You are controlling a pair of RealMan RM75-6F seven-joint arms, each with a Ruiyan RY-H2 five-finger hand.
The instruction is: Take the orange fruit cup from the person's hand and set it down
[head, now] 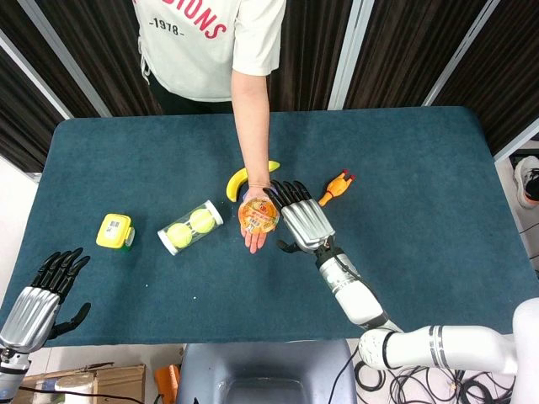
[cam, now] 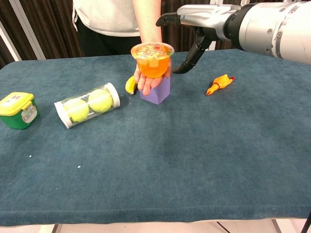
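The orange fruit cup (head: 258, 215) (cam: 152, 60) rests upright on the person's open palm (head: 255, 234) (cam: 151, 80), held out above the table's middle. My right hand (head: 302, 215) (cam: 193, 33) hovers just to the right of the cup with its fingers spread, not touching it. My left hand (head: 40, 296) stays raised at the table's near left corner, fingers apart and holding nothing; the chest view does not show it.
A banana (head: 241, 179) (cam: 130, 84) and a purple block (cam: 156, 90) lie under the person's arm. A clear tube of tennis balls (head: 191, 226) (cam: 87, 105) and a yellow-lidded green tub (head: 114, 231) (cam: 18, 110) sit left. A rubber chicken toy (head: 337, 187) (cam: 219, 83) lies right.
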